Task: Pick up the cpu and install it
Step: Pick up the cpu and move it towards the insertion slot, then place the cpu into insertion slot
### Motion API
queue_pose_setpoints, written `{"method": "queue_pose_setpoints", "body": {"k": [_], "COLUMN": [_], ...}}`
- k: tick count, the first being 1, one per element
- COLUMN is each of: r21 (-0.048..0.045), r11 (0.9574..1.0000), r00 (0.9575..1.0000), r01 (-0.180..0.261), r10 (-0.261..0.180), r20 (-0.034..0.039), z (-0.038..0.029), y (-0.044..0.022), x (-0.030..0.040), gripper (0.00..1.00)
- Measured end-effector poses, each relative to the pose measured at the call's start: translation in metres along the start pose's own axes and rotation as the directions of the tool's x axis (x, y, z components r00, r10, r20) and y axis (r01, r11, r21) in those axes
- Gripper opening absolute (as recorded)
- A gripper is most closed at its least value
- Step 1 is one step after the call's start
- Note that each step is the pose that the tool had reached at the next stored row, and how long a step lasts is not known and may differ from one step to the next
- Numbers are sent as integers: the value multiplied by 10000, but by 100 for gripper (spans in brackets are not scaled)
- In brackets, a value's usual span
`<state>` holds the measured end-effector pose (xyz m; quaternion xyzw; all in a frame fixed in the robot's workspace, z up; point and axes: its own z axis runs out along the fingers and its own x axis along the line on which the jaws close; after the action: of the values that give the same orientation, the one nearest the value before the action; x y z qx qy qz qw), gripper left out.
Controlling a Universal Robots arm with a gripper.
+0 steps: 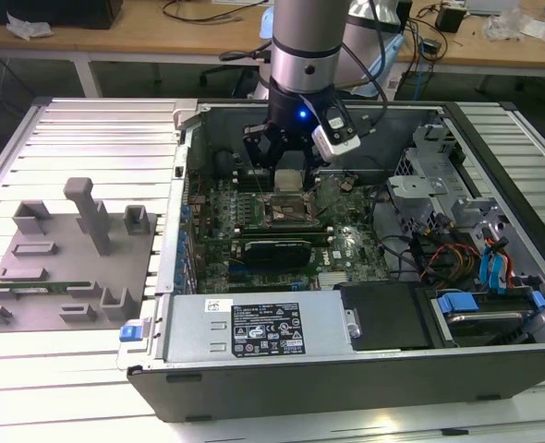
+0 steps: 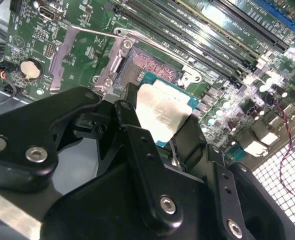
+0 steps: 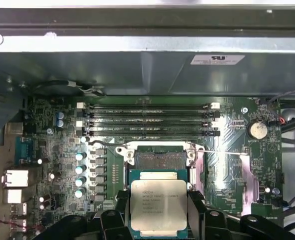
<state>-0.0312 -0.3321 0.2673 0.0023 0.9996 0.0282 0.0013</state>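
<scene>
The cpu is a flat square chip with a silvery top and green edge, and it sits level between two black fingers. My gripper is shut on the cpu by two opposite sides. The chip hangs just above and slightly off the open dark socket, whose metal frame and lever are swung back. In the second wrist view the cpu covers part of the socket from the gripper side. In the exterior view the gripper hovers inside the open computer case above the motherboard socket.
Memory slots run beside the socket, close to the case wall. A power supply lies along the case's front. Drive cage and cables fill the exterior view's right. A grey fixture tray holds a green memory stick.
</scene>
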Motion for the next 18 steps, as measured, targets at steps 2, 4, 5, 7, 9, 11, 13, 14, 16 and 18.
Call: {"method": "queue_pose_setpoints", "body": {"k": [2, 4, 5, 7, 9, 11, 13, 14, 16, 18], "r21": [0, 0, 0, -1, 0, 0, 1, 0, -1, 0], "r11": [10000, 10000, 10000, 10000, 10000, 10000, 10000, 10000, 10000, 9987], "r00": [10000, 10000, 10000, 10000, 10000, 10000, 10000, 10000, 10000, 9987], "r01": [0, 0, 0, 0, 0, 0, 0, 0, -1, -513], "r10": [0, 0, 0, 0, 0, 0, 0, 0, 1, 513], "r20": [1, 0, 0, 1, 0, 0, 0, 0, -1, 29], "z": [1, 2, 3, 5, 7, 8, 9, 10, 12, 13], "y": [12, 27, 39, 52, 84, 100, 116, 122, 145, 145], "x": [0, 0, 0, 0, 0, 1, 1, 1, 1, 1], "gripper": [55, 55, 55, 55, 55, 55, 55, 55, 55, 55]}}
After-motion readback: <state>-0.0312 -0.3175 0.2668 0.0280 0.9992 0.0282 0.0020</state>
